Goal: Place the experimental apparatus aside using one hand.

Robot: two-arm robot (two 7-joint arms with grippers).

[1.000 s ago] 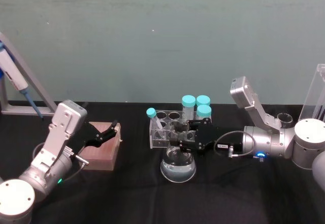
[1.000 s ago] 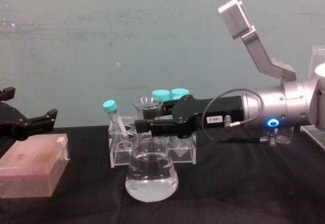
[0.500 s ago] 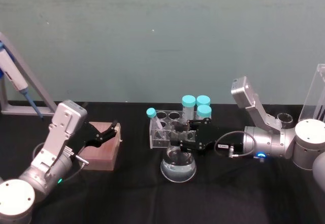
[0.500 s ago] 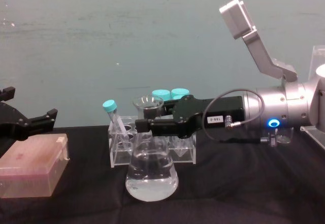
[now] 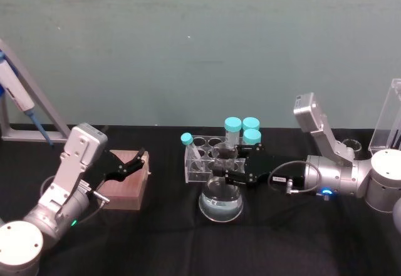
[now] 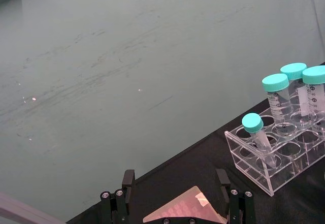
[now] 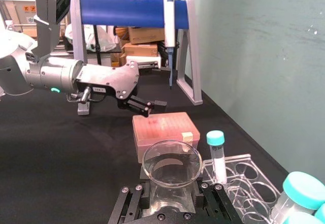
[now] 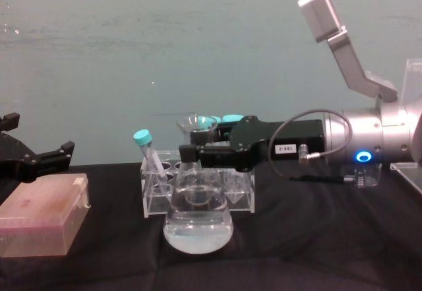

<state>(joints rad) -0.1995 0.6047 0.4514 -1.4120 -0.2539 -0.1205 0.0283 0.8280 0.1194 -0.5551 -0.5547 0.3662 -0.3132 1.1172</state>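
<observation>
The conical flask (image 5: 220, 204) of clear liquid stands in front of the tube rack at the table's middle. My right gripper (image 5: 223, 173) reaches in from the right and is shut on its neck, just under the rim (image 7: 171, 162). In the chest view the right gripper (image 8: 191, 152) holds the flask (image 8: 198, 228) upright, its base at or just above the black cloth. A small glass beaker (image 5: 351, 144) and a tall clear acrylic stand (image 5: 391, 116) are at the far right. My left gripper (image 5: 135, 161) hangs open over a pink box at the left.
A clear rack (image 5: 205, 162) with several teal-capped tubes stands right behind the flask. The pink tip box (image 5: 125, 183) lies at the left. A pipette stand (image 5: 22, 104) with a blue bar (image 7: 122, 11) is at the far left rear.
The right arm has shifted slightly to the right, still holding the flask's neck, and the flask has risen a little. The left arm has not moved.
</observation>
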